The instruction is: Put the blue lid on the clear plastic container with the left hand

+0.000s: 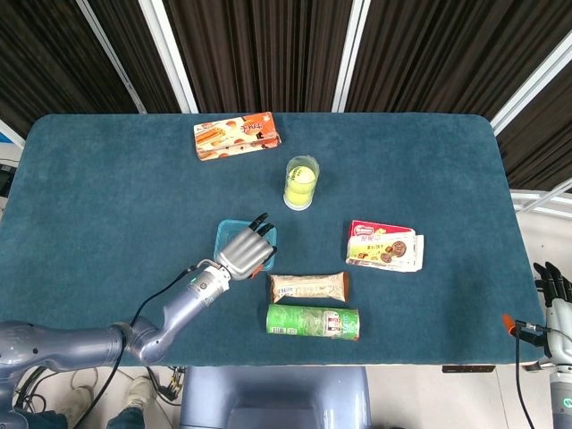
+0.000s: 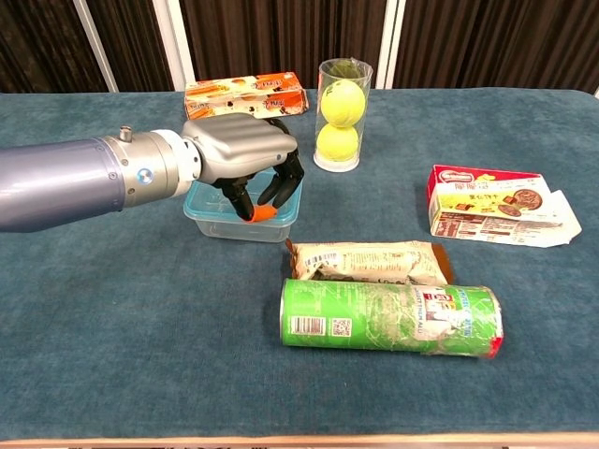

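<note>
A dark teal cloth-covered table (image 1: 107,179) is seen before a backdrop of black pleated curtains (image 1: 259,45) with white frame bars.

The clear plastic container (image 2: 217,213) is located left of the table's centre, with the blue lid (image 1: 228,234) lying on top of it. The left hand (image 2: 241,154) is positioned palm-down directly over the lid, its dark fingers (image 2: 278,183) curled downward onto the lid surface. An orange patch is noted at one fingertip. Whether anything is actually gripped cannot be told. The silver forearm (image 2: 65,178) extends away toward 9 o'clock in the chest view.

From the container, a clear tube of tennis balls (image 1: 301,182) stands at 1 o'clock, and an orange snack box (image 1: 237,135) lies at 12 o'clock near the far edge. A wrapped biscuit packet (image 1: 308,287) lies at 4 o'clock, with a green crisp can (image 1: 313,321) on its side just beyond it. A red-and-white cookie box (image 1: 384,246) lies at 3 o'clock.

The right hand (image 1: 556,293) is seen off the table's right edge, its fingers pointing upward, holding nothing.
</note>
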`<action>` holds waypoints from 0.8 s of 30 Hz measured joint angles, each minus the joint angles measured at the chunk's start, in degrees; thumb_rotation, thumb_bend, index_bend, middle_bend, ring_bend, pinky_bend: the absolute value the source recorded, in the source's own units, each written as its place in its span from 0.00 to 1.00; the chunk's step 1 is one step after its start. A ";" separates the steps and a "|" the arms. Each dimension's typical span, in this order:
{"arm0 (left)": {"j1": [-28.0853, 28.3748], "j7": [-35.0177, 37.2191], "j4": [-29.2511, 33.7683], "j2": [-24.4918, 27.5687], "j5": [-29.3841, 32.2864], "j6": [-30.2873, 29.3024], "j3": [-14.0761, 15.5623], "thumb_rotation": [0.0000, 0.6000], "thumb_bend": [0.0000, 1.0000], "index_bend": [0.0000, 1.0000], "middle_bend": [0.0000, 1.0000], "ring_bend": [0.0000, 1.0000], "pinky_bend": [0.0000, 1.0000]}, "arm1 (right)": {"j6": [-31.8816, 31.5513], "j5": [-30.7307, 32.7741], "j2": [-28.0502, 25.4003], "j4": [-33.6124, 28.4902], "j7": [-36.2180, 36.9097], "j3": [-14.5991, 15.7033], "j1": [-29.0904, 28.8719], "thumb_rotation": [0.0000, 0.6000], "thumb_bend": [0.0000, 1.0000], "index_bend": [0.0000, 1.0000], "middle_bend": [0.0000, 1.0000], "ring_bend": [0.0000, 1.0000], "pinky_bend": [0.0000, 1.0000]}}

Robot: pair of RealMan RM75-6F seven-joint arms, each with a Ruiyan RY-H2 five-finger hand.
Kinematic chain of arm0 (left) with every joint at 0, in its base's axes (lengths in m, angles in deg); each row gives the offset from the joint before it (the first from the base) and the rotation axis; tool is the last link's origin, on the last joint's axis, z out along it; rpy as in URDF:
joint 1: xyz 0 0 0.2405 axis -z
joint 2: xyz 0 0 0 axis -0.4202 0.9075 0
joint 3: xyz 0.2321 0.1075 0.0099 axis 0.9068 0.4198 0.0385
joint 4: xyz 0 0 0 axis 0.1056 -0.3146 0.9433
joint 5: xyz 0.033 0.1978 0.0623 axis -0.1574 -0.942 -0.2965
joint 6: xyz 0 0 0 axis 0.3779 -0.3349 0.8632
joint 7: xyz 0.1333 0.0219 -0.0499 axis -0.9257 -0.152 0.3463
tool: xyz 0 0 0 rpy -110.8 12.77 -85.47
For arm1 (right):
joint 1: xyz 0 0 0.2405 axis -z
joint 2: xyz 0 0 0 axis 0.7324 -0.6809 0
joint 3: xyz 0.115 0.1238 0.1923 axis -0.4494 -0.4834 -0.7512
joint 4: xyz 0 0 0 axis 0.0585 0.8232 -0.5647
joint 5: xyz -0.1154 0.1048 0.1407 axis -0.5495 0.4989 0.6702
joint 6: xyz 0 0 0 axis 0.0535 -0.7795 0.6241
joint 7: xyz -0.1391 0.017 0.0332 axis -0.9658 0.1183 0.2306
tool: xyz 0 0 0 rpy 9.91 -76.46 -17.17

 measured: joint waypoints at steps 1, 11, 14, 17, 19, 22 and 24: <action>0.01 -0.02 -0.11 -0.13 -0.04 0.01 -0.01 1.00 0.52 0.65 0.59 0.13 0.01 | 0.03 0.01 0.00 0.01 0.01 -0.01 -0.01 1.00 0.29 0.10 0.00 0.00 0.00; -0.05 -1.13 -1.13 -1.01 -0.86 -0.08 0.36 1.00 0.52 0.65 0.59 0.13 0.01 | 0.11 -0.05 -0.11 -0.05 0.20 -0.01 -0.01 1.00 0.29 0.10 0.00 0.00 0.00; -0.06 -1.62 -1.38 -1.24 -1.20 -0.24 0.45 1.00 0.52 0.65 0.59 0.13 0.01 | 0.14 -0.02 -0.17 -0.13 0.20 -0.03 -0.03 1.00 0.29 0.10 0.00 0.00 0.00; -0.07 -2.07 -1.55 -1.41 -1.56 -0.36 0.58 1.00 0.52 0.65 0.59 0.13 0.01 | 0.13 -0.03 -0.19 -0.11 0.26 -0.04 -0.02 1.00 0.29 0.10 0.00 0.00 0.00; -0.11 -2.38 -1.67 -1.58 -1.93 -0.50 0.71 1.00 0.52 0.65 0.59 0.13 0.01 | 0.16 -0.02 -0.23 -0.14 0.30 -0.02 0.00 1.00 0.29 0.10 0.00 0.00 0.00; -0.18 -2.72 -1.91 -1.85 -2.26 -0.64 0.82 1.00 0.52 0.65 0.59 0.13 0.01 | 0.21 -0.05 -0.25 -0.18 0.33 -0.02 -0.03 1.00 0.29 0.10 0.00 0.00 0.00; -0.24 -2.98 -2.16 -2.05 -2.38 -0.67 0.90 1.00 0.52 0.65 0.59 0.13 0.01 | 0.25 -0.03 -0.28 -0.20 0.32 -0.02 -0.04 1.00 0.29 0.10 0.00 0.00 0.00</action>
